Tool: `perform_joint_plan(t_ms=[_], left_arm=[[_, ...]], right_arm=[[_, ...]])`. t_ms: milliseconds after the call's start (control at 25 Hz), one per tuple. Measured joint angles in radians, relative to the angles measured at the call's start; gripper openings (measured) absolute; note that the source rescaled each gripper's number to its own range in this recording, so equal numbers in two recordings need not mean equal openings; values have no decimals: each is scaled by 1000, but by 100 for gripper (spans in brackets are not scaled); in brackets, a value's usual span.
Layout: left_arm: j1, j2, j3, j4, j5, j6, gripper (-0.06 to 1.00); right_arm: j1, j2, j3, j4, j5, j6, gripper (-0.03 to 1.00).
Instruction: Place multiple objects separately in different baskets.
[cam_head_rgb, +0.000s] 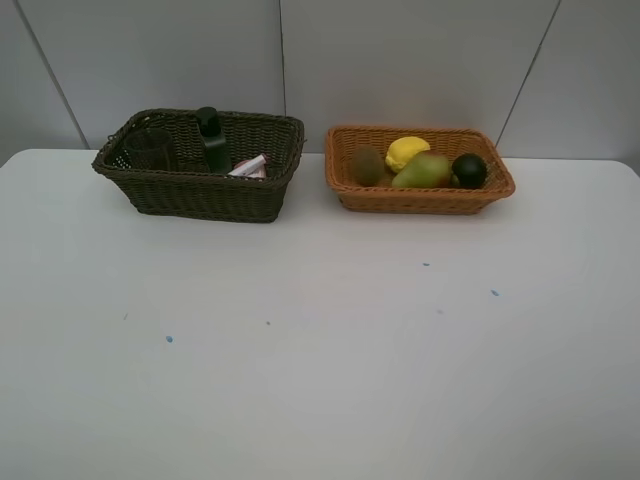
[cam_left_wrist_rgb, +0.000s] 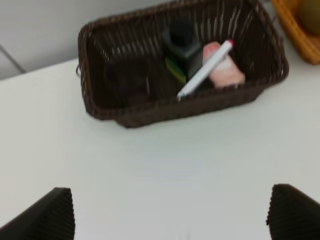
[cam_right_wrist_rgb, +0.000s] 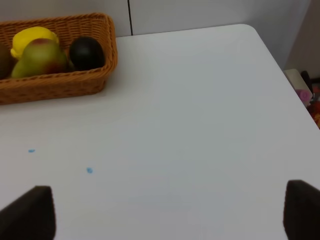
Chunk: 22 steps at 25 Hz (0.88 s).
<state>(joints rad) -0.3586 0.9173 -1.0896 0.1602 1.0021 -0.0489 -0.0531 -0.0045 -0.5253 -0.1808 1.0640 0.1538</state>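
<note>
The dark brown basket (cam_head_rgb: 200, 190) stands at the back left. It holds the mauve cup (cam_head_rgb: 150, 148), the dark pump bottle (cam_head_rgb: 212, 138), the white red-tipped marker (cam_left_wrist_rgb: 205, 70) and the pink bottle (cam_left_wrist_rgb: 227, 72). The orange-tan basket (cam_head_rgb: 420, 197) at the back right holds the kiwi (cam_head_rgb: 367, 165), lemon (cam_head_rgb: 407, 152), pear (cam_head_rgb: 424, 171) and dark green fruit (cam_head_rgb: 469, 170). Neither arm shows in the exterior high view. My left gripper (cam_left_wrist_rgb: 170, 220) is open and empty above the table, short of the dark basket (cam_left_wrist_rgb: 200, 102). My right gripper (cam_right_wrist_rgb: 165, 215) is open and empty, apart from the orange basket (cam_right_wrist_rgb: 60, 85).
The white table (cam_head_rgb: 320, 340) carries a few small blue specks (cam_head_rgb: 169, 339). A grey panelled wall stands behind the baskets. In the right wrist view the table's corner and side edge (cam_right_wrist_rgb: 280, 65) show, with some clutter (cam_right_wrist_rgb: 305, 92) beyond.
</note>
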Motion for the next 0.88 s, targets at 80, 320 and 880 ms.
perform_joint_plan(t_ms=[80,320,880], left_arm=[[0,-93,64,0,9,-1,100],[0,-373,257,-32,73,-30,100],[0,-802,545,-74,157,-79,100]], right_arm=[[0,0,0,0,0,0,99],[0,0,0,0,0,0,99],[0,0,0,0,0,0,99]])
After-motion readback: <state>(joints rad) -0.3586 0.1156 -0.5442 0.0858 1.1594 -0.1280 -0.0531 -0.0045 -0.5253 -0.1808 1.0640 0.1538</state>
